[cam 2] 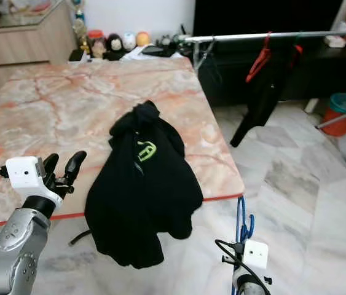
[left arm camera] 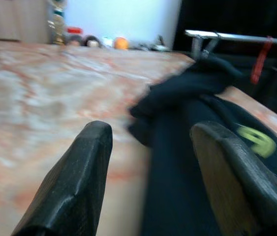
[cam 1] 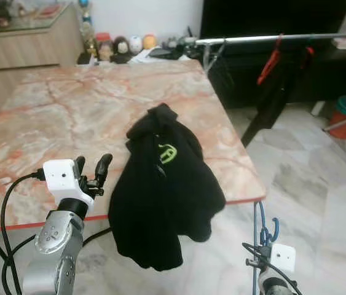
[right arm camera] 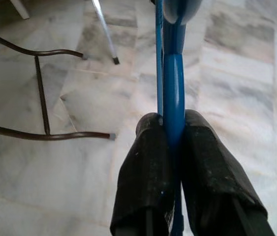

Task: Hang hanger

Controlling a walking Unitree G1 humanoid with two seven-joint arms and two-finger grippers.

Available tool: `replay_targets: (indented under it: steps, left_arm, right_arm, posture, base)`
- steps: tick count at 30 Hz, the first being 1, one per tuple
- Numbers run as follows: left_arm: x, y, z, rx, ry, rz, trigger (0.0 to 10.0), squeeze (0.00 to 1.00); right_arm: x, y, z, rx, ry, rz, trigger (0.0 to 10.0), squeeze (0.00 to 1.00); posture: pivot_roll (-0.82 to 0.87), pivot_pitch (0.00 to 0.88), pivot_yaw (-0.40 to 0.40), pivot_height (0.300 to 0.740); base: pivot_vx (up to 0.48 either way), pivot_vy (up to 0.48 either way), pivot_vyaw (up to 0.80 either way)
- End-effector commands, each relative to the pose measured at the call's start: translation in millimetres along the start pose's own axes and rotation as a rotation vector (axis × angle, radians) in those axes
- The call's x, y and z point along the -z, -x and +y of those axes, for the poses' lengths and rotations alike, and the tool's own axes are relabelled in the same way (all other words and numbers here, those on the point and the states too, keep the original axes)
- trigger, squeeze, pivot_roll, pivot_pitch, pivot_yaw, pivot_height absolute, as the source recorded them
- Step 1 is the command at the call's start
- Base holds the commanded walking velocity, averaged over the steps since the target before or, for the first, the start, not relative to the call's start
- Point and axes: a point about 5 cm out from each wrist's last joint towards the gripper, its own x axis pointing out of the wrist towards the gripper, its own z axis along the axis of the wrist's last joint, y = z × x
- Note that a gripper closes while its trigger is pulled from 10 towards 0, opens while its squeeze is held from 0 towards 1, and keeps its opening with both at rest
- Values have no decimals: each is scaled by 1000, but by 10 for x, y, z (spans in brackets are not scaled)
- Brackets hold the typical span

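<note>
Left eye view, marble table (cam 1: 68, 110), tiled floor (cam 1: 308, 203), rail (cam 1: 271, 39)

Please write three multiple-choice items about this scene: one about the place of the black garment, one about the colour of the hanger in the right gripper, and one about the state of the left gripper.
1. Where does the black garment lie?
A. On the floor
B. On the table, hanging over its near edge
C. On the rail

2. What colour is the hanger in the right gripper?
A. Blue
B. Red
C. White

3. How is the left gripper?
A. Shut on the garment
B. Shut on a hanger
C. Open, beside the garment

Answers: 1 B, the eye views show it draped past the table's edge. 2 A, the right wrist view shows blue bars between the fingers. 3 C, the left wrist view shows a wide gap between the fingers.
</note>
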Motion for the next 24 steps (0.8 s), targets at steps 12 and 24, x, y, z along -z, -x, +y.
replay_targets:
  steps: [12, 24]
  left_arm:
    - [-23, 0, 27, -8, -24, -5, 10000, 0]
    - [173, -37, 151, -46, -87, 105, 10000, 0]
  right_arm:
    - [-7, 4, 21, 1, -2, -11, 10000, 0]
    - [-27, -4, 46, -7, 7, -18, 10000, 0]
  posture:
    - [-112, 0, 23, 740]
    - [-116, 0, 27, 740]
  base:
    - [-251, 0, 0]
    - [-103, 0, 0]
